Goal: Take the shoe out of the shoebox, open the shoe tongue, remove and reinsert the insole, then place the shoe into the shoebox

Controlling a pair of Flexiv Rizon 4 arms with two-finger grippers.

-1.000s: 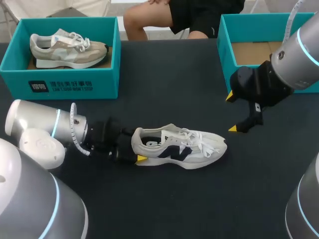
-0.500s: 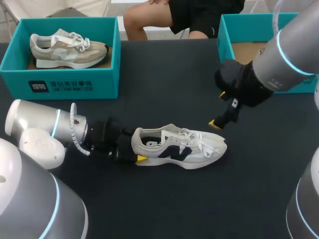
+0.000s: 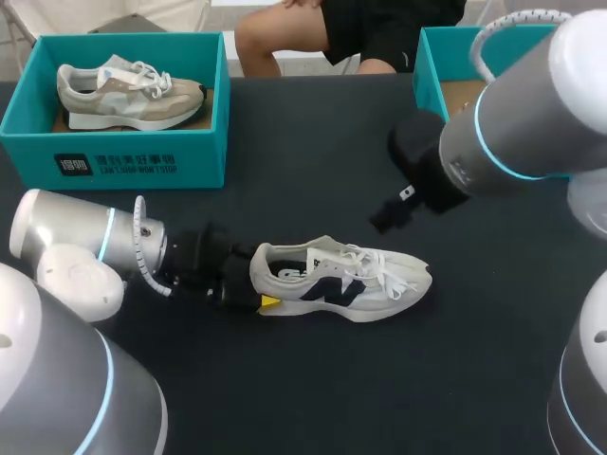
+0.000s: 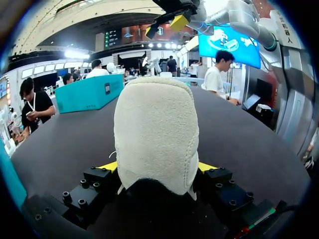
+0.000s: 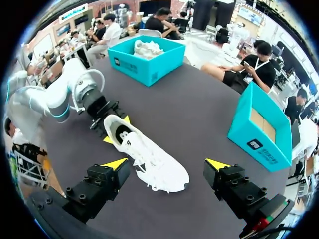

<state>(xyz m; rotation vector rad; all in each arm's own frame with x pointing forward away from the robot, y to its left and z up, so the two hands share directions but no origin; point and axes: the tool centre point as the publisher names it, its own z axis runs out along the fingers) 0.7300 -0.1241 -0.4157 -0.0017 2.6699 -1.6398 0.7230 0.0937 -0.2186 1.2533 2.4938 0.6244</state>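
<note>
From above, the white sneaker (image 3: 346, 277) lies on its sole on the black table (image 3: 313, 142), near the middle, with its toe pointing right. My left gripper (image 3: 250, 286) comes in from the left and has the heel. One yellow tip shows against the near side of the heel; the other is hidden behind the shoe. My right gripper (image 3: 396, 201) hangs above the table just beyond the laces, on the far right of the sneaker and apart from it. From here I cannot tell how its fingers stand. At the far left the left shoebox (image 3: 114, 156) holds a beige sneaker (image 3: 128, 93). At the far right the right shoebox (image 3: 432, 66) is partly covered by my right arm.

Through my left wrist, the sneaker's pale heel (image 4: 154, 129) stands upright between my fingers (image 4: 107, 167). Both yellow tips press on it from either side, so my left gripper (image 4: 157, 168) is pinching the heel. Ahead, over the shoe, my right gripper (image 4: 167, 25) hangs with its two tips spread.

Through my right wrist, the fingers (image 5: 115, 163) of my right gripper (image 5: 166, 164) are spread wide and hold nothing. The white sneaker (image 5: 144, 154) lies below them, with its toe under the gap between the tips and its heel running ahead. It touches neither finger. At the heel my left gripper (image 5: 116, 130) clamps it, a yellow tip on each side. Further ahead sits the left shoebox (image 5: 149, 69) with the beige sneaker (image 5: 145, 47). The right shoebox (image 5: 249, 137) stands off to the side, showing its cardboard floor.
</note>
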